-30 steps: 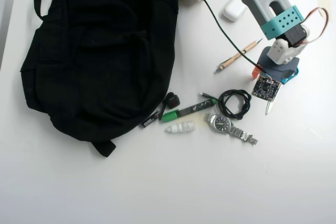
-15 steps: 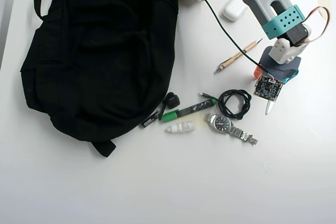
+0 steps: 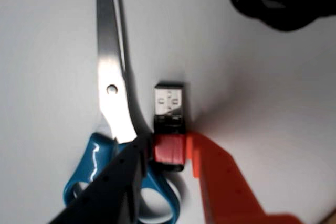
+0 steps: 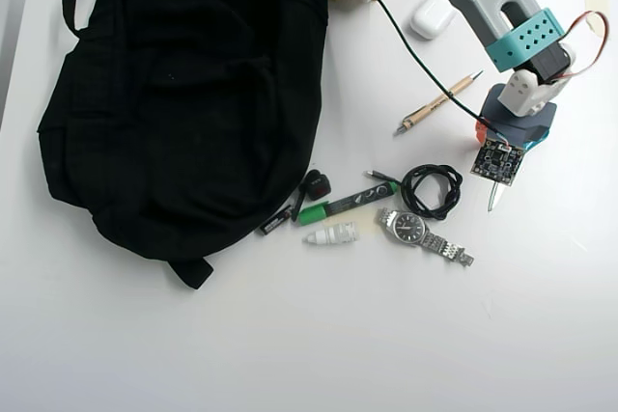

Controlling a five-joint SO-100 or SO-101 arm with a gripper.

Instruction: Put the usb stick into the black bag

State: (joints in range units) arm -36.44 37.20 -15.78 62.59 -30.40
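Observation:
The usb stick (image 3: 169, 100) lies on the white table in the wrist view, silver plug pointing away and red body toward me. My gripper (image 3: 169, 142) has its black finger (image 3: 131, 166) and orange finger (image 3: 215, 171) pressed against the two sides of the red body. In the overhead view my gripper (image 4: 498, 156) is at the right and hides the stick. The black bag (image 4: 183, 94) lies far off at the upper left.
Blue-handled scissors (image 3: 118, 103) lie right beside the stick; their tip (image 4: 492, 202) shows under the gripper. A black coiled cable (image 4: 432, 190), a watch (image 4: 420, 231), a green marker (image 4: 343, 205), a white cap (image 4: 333, 234) and a wooden-handled tool (image 4: 435, 103) lie between gripper and bag.

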